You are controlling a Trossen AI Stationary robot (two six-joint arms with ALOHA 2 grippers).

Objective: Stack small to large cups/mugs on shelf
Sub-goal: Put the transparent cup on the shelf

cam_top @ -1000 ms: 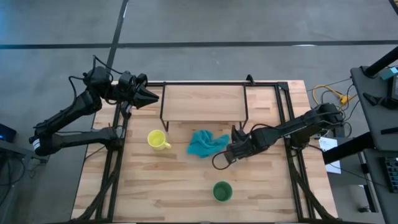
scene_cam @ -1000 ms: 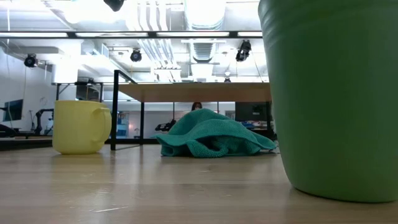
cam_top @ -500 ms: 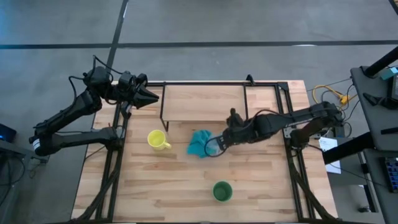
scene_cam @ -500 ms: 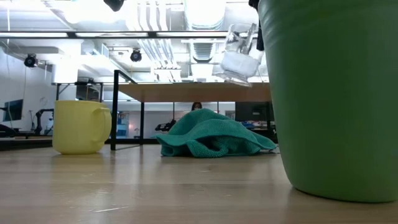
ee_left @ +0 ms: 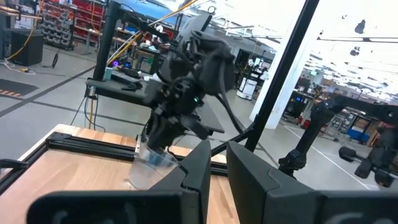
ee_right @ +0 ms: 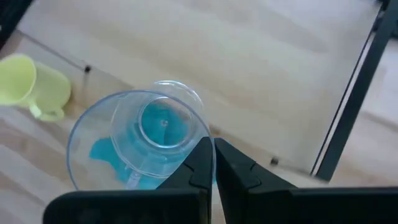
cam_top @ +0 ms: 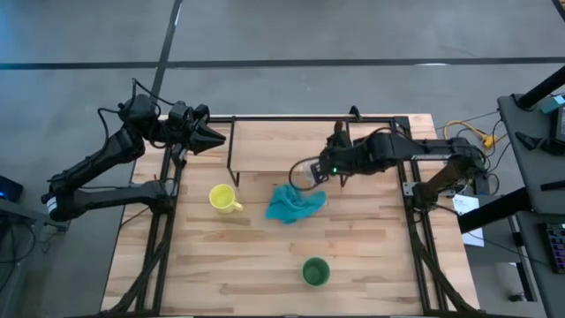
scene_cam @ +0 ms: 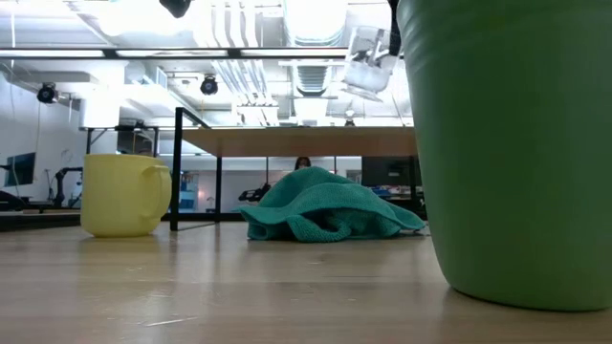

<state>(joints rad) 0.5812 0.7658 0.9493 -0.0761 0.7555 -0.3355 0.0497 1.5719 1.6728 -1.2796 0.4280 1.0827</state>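
Note:
My right gripper [cam_top: 316, 170] is shut on the small clear glass cup [cam_top: 305, 173] and holds it in the air over the near edge of the light-wood shelf [cam_top: 287, 146]. The low view shows the glass [scene_cam: 368, 65] tilted above the shelf plank [scene_cam: 296, 141]. The yellow mug [cam_top: 223, 198] stands on its base on the table, to the left of the teal cloth. The green cup [cam_top: 315, 270] stands upright near the table's near edge and fills the right of the low view [scene_cam: 516, 143]. My left gripper [cam_top: 218, 137] waits shut at the shelf's far left corner. My right gripper pinches the glass cup by its rim [ee_right: 202, 138], the wall between the two fingers, seemingly one inside and one outside. The fingers come from the table's right, slanting down. The glass is lifted clear and tilted, with its mouth toward the gripper.
A crumpled teal cloth [cam_top: 294, 203] lies on the table just before the shelf, under the held glass. The shelf's black metal legs [scene_cam: 177, 167] and frame rail [ee_right: 348, 99] stand close by. The black table frame [cam_top: 168, 221] runs along both sides.
My right gripper has risen from the table right of the cloth and moved toward the far edge and slightly left, carrying the glass. The glass, first low beside the cloth, now hangs lifted clear and tilted above the shelf's near edge.

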